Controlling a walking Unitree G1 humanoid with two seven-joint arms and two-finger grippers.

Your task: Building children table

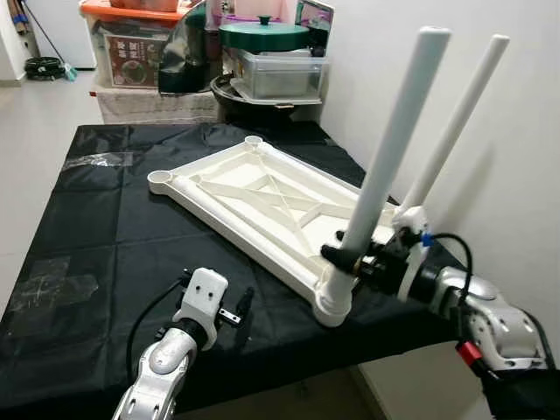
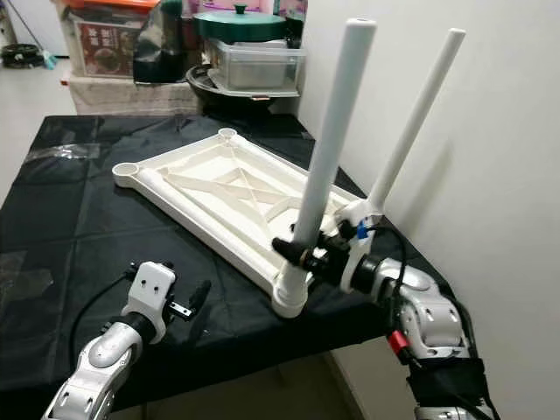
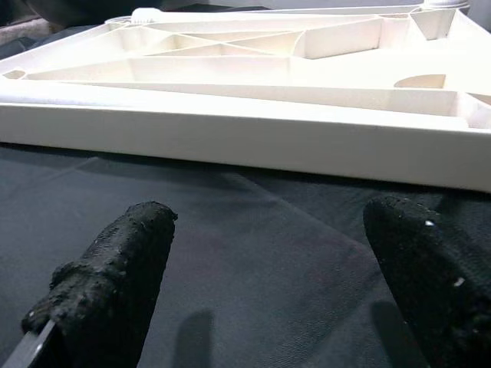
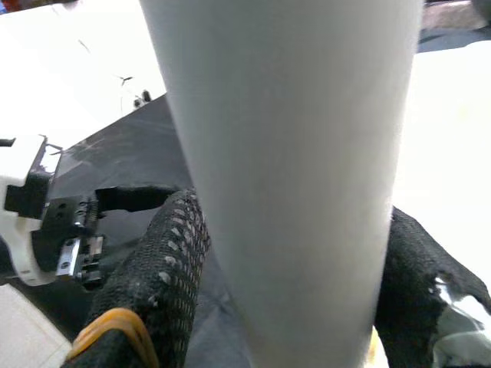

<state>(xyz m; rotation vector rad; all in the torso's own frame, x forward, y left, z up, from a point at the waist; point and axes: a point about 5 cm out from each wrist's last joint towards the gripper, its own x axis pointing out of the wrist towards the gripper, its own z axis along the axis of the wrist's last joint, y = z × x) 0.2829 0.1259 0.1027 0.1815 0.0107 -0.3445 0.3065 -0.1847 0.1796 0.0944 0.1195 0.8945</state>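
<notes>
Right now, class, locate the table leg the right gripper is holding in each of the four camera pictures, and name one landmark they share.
Left eye view: the near leg rises tilted, right of centre, from the tabletop's near corner socket.
Right eye view: same leg, centre-right.
Left wrist view: I cannot find it; the tabletop lies beyond the open left gripper.
Right wrist view: it fills the middle, clamped by the right gripper.
Shared landmark: the black tablecloth.

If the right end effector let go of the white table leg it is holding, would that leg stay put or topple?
Probably stay: the white tubular plastic leg sits in a corner socket of the upturned white ribbed tabletop. It leans slightly, so it may not be fully seated. Looks stiff and light; the right end effector grips near its base.
</notes>
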